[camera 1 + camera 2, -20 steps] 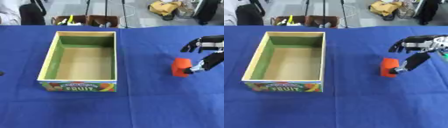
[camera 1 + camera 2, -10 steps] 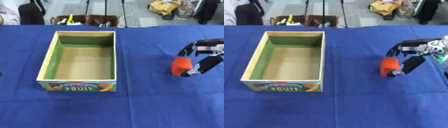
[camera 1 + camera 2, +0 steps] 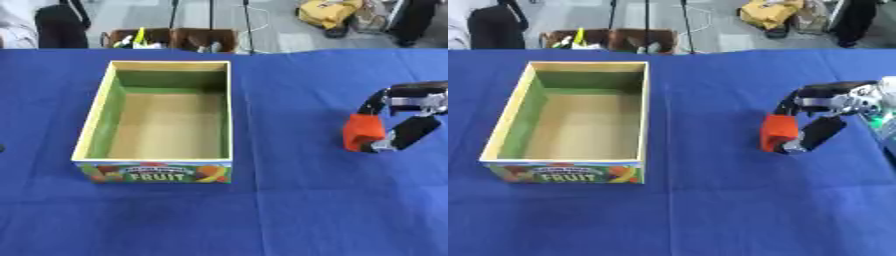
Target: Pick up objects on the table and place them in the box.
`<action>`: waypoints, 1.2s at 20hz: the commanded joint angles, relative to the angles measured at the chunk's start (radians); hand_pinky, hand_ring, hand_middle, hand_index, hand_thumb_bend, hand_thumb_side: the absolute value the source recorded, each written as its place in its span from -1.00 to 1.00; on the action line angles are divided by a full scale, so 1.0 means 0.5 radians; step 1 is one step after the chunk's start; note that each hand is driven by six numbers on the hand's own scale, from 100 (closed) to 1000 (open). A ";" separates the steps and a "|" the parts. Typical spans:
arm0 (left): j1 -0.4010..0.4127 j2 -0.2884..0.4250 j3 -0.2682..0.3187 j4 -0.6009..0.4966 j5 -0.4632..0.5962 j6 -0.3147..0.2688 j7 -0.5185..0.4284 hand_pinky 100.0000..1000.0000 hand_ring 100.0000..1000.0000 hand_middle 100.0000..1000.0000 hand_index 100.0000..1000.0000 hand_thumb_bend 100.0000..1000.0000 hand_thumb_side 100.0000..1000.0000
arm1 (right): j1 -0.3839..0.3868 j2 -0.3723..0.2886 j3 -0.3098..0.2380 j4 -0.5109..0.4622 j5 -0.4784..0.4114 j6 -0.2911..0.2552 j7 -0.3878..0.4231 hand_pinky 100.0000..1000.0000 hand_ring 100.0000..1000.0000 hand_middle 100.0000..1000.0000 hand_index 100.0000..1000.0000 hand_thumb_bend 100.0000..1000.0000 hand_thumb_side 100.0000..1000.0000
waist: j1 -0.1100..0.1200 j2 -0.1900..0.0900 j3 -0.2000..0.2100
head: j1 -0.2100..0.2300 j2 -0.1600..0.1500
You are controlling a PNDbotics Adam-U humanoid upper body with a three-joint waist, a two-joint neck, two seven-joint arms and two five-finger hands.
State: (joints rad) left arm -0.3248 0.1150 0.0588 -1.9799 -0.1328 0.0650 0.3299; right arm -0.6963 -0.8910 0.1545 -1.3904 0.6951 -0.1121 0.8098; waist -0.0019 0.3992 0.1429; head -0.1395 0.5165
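My right hand [image 3: 822, 114], black with silver joints, comes in from the right side, well to the right of the open cardboard box with green inner walls and a "FRUIT" label on its front [image 3: 227, 107], and its fingers [image 3: 800, 96] curl down behind the far side of a small orange block-shaped object [image 3: 780, 133] while my thumb [image 3: 814, 137] presses against its near side, so the block is pinched between them. The orange block stands upright on the blue cloth-covered table [image 3: 289, 210], out to the right of the box and well apart from it, about level with the box's nearer half; I cannot tell whether its base touches the cloth or sits just above it. The box itself lies with its long side running away from me, its labelled short wall nearest, and its tan floor bare. At the left edge of the left eye view, to the left of the box's near corner, a small dark shape [image 3: 2, 148] peeks in; I cannot make out what it is. Beyond the box, past the table's far edge, sit two brown open cartons with small things in them [image 3: 171, 39] on a grey floor, and farther to the right of them lies a yellow bag [image 3: 331, 11].
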 commanded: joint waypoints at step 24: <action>-0.020 0.027 -0.009 -0.040 0.005 -0.004 -0.012 -0.20 0.22 0.12 0.19 -1.00 0.84 | -0.063 -0.070 -0.048 -0.027 -0.067 0.120 -0.392 -0.18 0.24 -0.32 -0.18 -1.00 -0.15 | -0.006 -0.045 -0.004 | -0.014 -0.025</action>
State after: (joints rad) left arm -0.3256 0.1147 0.0539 -1.9799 -0.1328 0.0627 0.3261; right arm -0.7073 -0.8895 0.1505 -1.3821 0.6754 -0.0579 0.6255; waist -0.0026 0.4040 0.1421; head -0.1499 0.5090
